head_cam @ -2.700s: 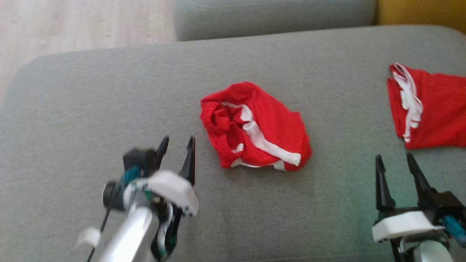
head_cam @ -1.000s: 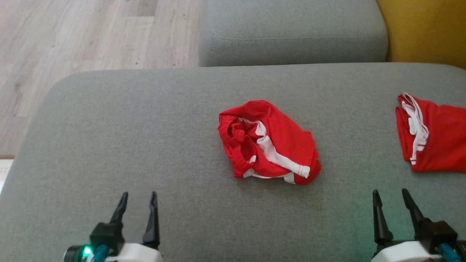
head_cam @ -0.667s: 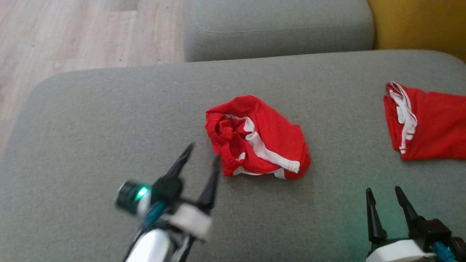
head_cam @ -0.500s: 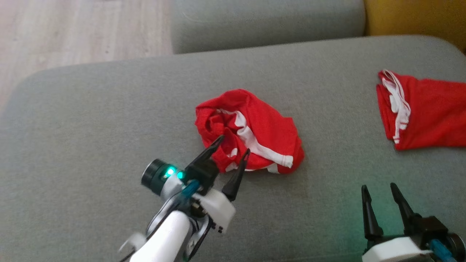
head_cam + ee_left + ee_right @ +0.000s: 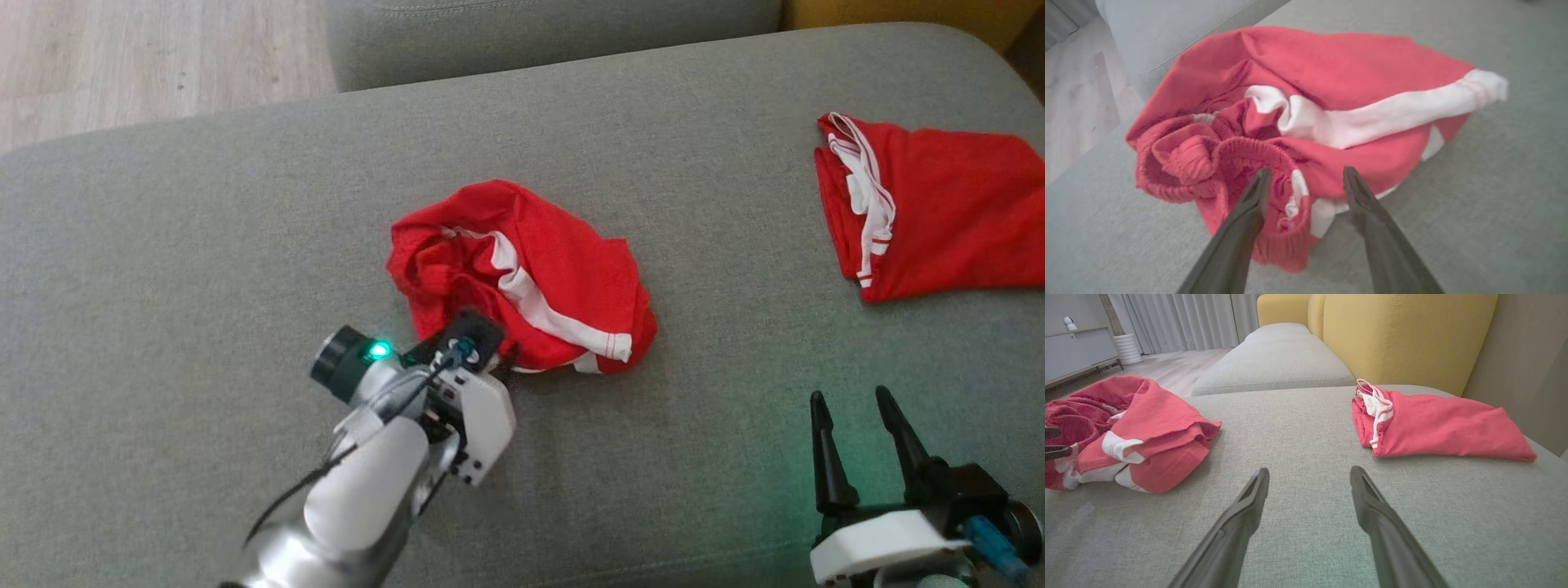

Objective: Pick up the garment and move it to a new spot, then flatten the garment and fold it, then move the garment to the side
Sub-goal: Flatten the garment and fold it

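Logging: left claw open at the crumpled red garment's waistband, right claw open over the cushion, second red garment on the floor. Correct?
No: the second red garment lies on the grey cushion, not the floor; the right wrist view shows it. The rest stands: left claw open at the waistband of the crumpled red garment, right claw open over the cushion.

Soft red knit garment (image 5: 563, 253) w/ ribbed waistband (image 5: 1180, 159), matt grey woven cushion (image 5: 163, 245)
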